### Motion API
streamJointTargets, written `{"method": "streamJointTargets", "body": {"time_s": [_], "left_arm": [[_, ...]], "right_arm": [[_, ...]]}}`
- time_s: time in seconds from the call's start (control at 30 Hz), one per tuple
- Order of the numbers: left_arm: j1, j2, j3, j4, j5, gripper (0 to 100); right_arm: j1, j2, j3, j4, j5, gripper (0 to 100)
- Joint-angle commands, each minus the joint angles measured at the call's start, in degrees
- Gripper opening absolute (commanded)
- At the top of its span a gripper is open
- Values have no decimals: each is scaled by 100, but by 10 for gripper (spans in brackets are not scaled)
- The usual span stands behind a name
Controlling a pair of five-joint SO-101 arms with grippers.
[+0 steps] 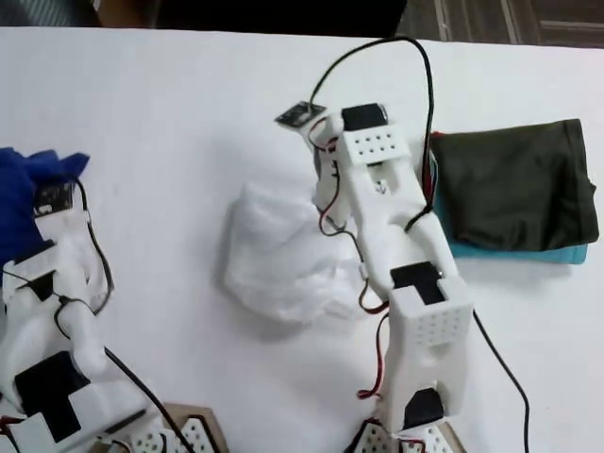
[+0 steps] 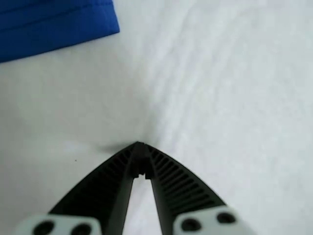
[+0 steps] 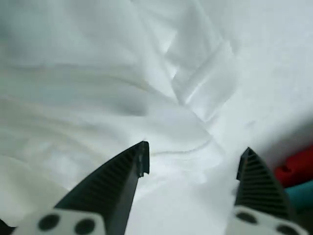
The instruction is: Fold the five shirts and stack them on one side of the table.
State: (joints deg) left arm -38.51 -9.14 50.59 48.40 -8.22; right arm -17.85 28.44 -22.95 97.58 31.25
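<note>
One blue shirt near closed left fingers; white shirt under spread right fingers, folded stack beside.

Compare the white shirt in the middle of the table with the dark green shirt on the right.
The white shirt lies crumpled; the dark green shirt is folded flat into a neat rectangle. The white shirt rests on the bare table; the dark green shirt tops a teal garment. The right pincer hangs open over the white shirt, not over the dark green shirt. Both are plain cloth.
</note>
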Motion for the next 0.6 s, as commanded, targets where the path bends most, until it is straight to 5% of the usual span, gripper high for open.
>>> {"method": "streamJointTargets", "body": {"time_s": [0.0, 0.57], "left_arm": [[-44, -211, -22, -97, 35, 25], [-35, -211, -22, -149, 35, 25]], "right_arm": [[48, -347, 26, 48, 18, 300], [470, -180, 1231, -259, 44, 245]]}}
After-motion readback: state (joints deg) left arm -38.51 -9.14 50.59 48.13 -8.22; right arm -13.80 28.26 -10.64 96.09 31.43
